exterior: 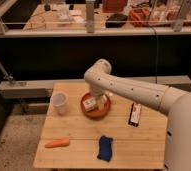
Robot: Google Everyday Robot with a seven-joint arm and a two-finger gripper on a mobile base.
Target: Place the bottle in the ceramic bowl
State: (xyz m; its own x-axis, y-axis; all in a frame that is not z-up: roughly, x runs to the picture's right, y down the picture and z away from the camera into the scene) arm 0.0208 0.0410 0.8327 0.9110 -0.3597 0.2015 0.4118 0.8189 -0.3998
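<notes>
Reaching down from the white arm, the end effector point(98, 101) sits inside the round, shallow orange-brown ceramic bowl point(95, 112) on the pale wooden counter point(84, 135); whether it is open or closed I cannot tell. A small, stubby cream bottle point(90, 104) lies in the bowl, just beside it. Left of the bowl stands a white cup point(59, 103).
</notes>
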